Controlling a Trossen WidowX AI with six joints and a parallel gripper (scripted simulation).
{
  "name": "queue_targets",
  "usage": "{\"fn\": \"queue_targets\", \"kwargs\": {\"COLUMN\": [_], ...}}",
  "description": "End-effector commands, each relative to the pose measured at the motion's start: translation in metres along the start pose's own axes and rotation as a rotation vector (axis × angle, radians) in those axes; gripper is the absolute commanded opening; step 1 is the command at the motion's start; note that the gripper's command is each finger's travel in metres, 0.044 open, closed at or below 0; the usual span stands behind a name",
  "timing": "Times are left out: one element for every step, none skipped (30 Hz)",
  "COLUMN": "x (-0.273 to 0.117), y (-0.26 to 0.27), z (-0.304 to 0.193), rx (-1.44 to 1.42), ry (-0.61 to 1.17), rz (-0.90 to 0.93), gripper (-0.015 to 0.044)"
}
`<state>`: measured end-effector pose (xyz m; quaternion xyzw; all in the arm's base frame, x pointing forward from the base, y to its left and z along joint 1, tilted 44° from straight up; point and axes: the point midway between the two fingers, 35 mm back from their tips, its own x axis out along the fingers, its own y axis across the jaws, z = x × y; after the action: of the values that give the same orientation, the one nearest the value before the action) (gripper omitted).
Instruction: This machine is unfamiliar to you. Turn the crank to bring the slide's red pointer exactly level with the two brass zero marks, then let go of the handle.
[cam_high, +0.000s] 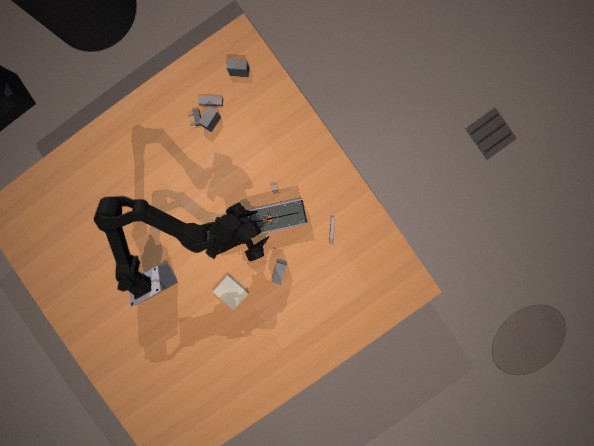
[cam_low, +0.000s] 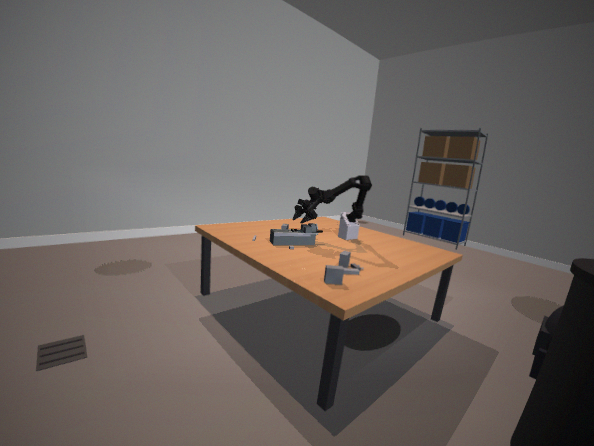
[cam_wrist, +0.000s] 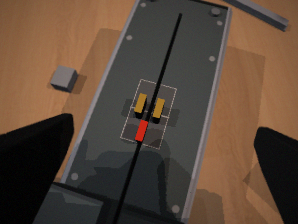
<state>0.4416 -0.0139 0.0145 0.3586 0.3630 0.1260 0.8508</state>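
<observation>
The machine (cam_high: 296, 207) (cam_low: 292, 239) (cam_wrist: 192, 65) is a long grey box with a dark slot along its top. The red pointer (cam_high: 265, 220) (cam_wrist: 141, 130) sits in the slot, off level with the marks: in the wrist view it is just below the left brass mark (cam_wrist: 140, 104) and the right brass mark (cam_wrist: 158, 109), on the housing side. The crank handle (cam_low: 319, 231) sticks out dark beyond the housing; it is outside the wrist view and hidden under the arm in the top view. My gripper (cam_high: 262, 227) (cam_low: 299, 220) (cam_wrist: 165, 129) is open and empty above the machine's top, touching nothing.
A small grey cube (cam_high: 274, 187) (cam_low: 291, 247) (cam_wrist: 64, 78) lies beside the machine. A thin bar (cam_high: 332, 230) (cam_wrist: 260, 14) lies beyond its far end. A grey block (cam_high: 279, 272) and a cream block (cam_high: 230, 291) lie on the other side. Several grey pieces (cam_high: 210, 100) lie farther off.
</observation>
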Motion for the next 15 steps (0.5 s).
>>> {"fn": "queue_targets", "kwargs": {"x": [0.0,0.0,0.0,0.0,0.0,0.0,-0.001,-0.004,-0.009,-0.015,-0.022,-0.029,-0.036,-0.042,-0.046], "y": [0.0,0.0,0.0,0.0,0.0,0.0,0.0,0.0,-0.001,-0.001,-0.001,-0.001,0.0,0.0,0.001], "z": [0.0,0.0,0.0,0.0,0.0,0.0,0.001,0.005,0.011,0.017,0.024,0.031,0.037,0.042,0.045], "rx": [0.003,0.003,0.003,0.003,0.003,0.003,0.003,0.002,0.001,0.0,0.0,-0.001,-0.002,-0.002,-0.002], "ry": [-0.002,-0.002,-0.002,-0.002,-0.002,-0.002,-0.002,-0.002,-0.001,0.0,0.0,0.0,0.0,0.0,0.0], "rz": [-0.002,-0.002,-0.002,-0.002,-0.002,-0.002,-0.002,-0.003,-0.003,-0.004,-0.004,-0.004,-0.003,-0.003,-0.003], "gripper": [0.044,0.044,0.044,0.044,0.044,0.044,0.044,0.044,0.044,0.044,0.044,0.044,0.044,0.044,0.044]}}
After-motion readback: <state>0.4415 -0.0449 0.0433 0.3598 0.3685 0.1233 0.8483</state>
